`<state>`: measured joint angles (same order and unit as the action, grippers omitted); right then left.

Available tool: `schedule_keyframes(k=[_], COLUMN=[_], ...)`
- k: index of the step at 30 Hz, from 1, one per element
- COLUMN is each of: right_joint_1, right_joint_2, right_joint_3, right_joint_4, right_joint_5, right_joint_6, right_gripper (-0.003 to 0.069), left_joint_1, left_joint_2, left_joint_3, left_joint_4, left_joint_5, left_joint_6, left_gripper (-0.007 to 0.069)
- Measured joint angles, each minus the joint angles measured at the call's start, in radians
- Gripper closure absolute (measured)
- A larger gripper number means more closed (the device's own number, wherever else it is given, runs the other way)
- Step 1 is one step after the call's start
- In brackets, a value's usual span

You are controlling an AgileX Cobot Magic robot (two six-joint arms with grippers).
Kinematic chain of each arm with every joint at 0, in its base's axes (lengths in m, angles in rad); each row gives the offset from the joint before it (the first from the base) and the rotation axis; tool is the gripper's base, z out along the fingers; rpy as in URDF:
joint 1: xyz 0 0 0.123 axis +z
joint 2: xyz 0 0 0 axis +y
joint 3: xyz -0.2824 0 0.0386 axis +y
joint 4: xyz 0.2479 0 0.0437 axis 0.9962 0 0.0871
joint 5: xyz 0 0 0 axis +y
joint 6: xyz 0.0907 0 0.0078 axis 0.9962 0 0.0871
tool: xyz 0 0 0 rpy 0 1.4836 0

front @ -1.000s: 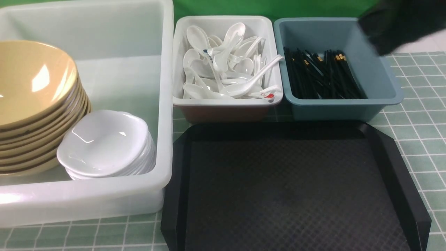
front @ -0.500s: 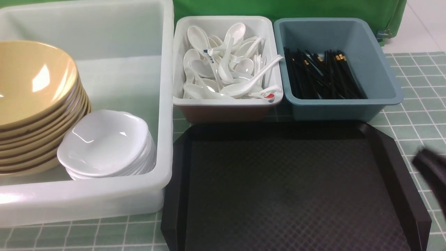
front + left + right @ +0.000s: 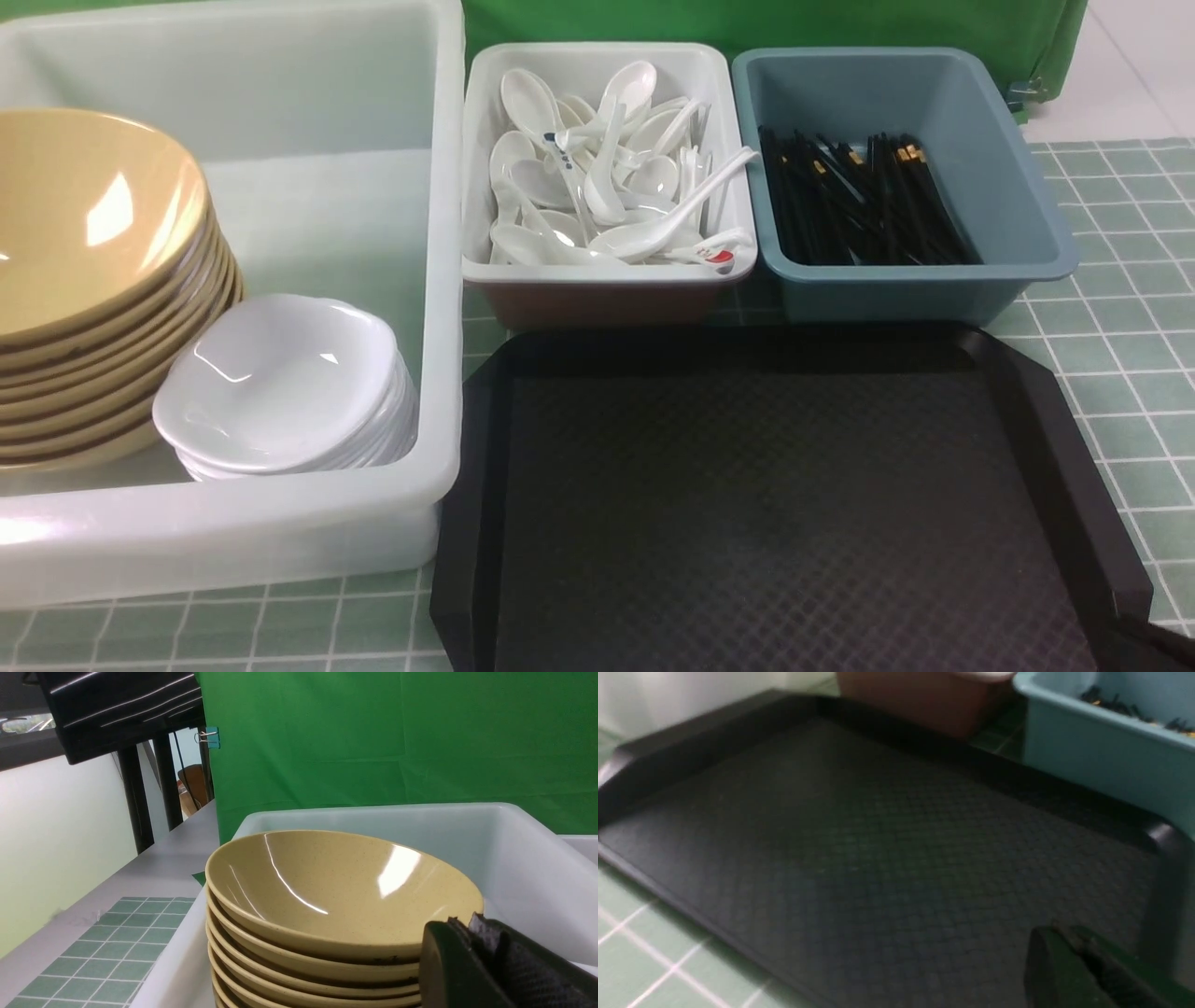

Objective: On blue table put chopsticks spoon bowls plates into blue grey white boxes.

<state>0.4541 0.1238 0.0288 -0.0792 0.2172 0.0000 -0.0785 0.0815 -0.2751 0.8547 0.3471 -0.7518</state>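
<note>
A stack of tan bowls (image 3: 84, 224) and a stack of white plates (image 3: 280, 383) sit in the large translucent tub (image 3: 439, 280). Several white spoons (image 3: 653, 233) fill the white bin (image 3: 607, 273). Black chopsticks (image 3: 859, 201) lie in the blue-grey bin (image 3: 1036, 215). My left gripper (image 3: 462, 926) is shut and empty, close beside the bowl stack (image 3: 336, 896) at the tub (image 3: 528, 868). My right gripper (image 3: 1057, 935) is shut and empty, low over the black tray's right front part.
The black textured tray (image 3: 775, 504) lies bare on the green-checked table (image 3: 1120, 355), in front of the two small bins. A dark bit of my right arm (image 3: 1162, 649) shows at the front right corner. A green backdrop stands behind the bins.
My right arm has swung from above the blue-grey bin's far right corner down to the front right, almost out of the front view. Nothing else has moved.
</note>
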Motion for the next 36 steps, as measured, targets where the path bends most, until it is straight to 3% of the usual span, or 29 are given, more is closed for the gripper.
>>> schedule_keyframes(k=[2,6,8,11,36], right_joint_1=[-0.104,-0.250,-0.374,-0.449,-0.462], right_joint_2=[-0.105,-0.132,-0.135,-0.135,-0.135], right_joint_3=[0.000,0.000,0.000,0.000,-0.002], right_joint_4=[0.000,0.001,0.009,0.011,0.015], right_joint_5=[0.067,0.057,0.041,0.036,0.096], right_joint_6=[0.020,0.047,0.059,0.061,0.050], right_gripper=[0.0613,0.0612,0.0611,0.0610,0.0600], left_joint_1=[0.000,0.000,0.000,0.000,0.000], left_joint_2=[0.000,0.000,0.000,0.000,0.000], left_joint_3=[0.000,0.000,0.000,0.000,0.000], left_joint_4=[0.000,0.000,0.000,0.000,0.000], left_joint_5=[0.002,0.002,0.002,0.002,-0.001], left_joint_6=[0.000,0.000,0.000,0.000,0.000], left_gripper=[0.0620,0.0620,0.0620,0.0620,0.0620])
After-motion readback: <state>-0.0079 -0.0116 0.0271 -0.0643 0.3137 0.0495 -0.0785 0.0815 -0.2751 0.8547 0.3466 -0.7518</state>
